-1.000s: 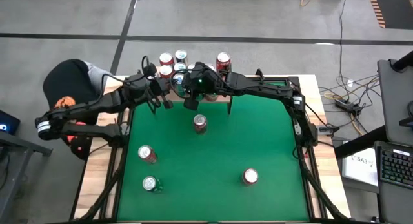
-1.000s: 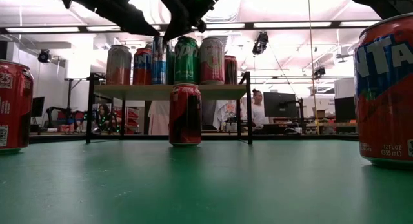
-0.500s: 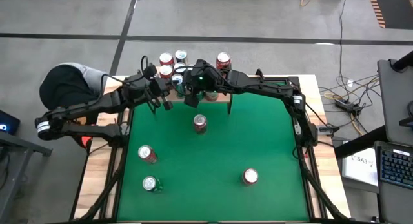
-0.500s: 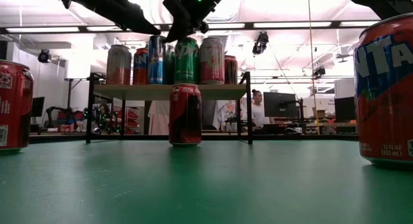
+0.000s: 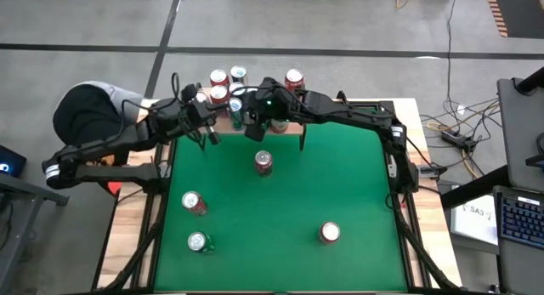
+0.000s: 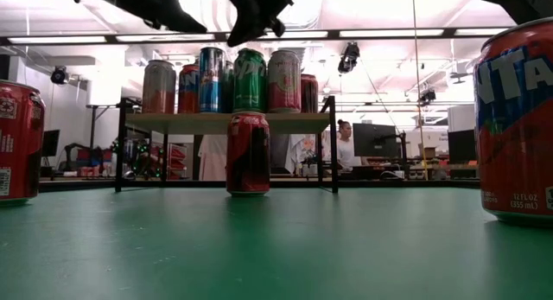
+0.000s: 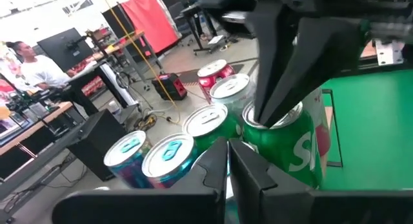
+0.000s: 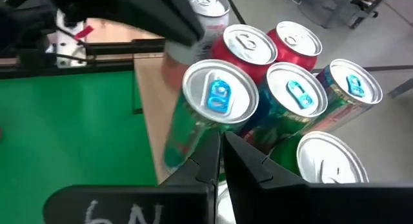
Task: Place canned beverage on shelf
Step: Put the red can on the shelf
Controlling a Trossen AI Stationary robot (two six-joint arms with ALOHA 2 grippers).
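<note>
We see the left hand (image 5: 206, 135) hanging above the shelf's left end, fingers together and empty. The shelf (image 6: 225, 122), a light-wood board on thin black legs, stands at the far edge of the green tabletop (image 5: 280, 201) and carries a cluster of upright cans. Among them, a blue can (image 6: 212, 79) and a green can (image 6: 250, 79) stand side by side at the front. The right hand (image 5: 252, 131), fingers together and holding nothing, hovers just over the green can's top. A dark red can (image 6: 248, 153) stands on the tabletop before the shelf, with more red cans (image 5: 194, 203) nearer us.
</note>
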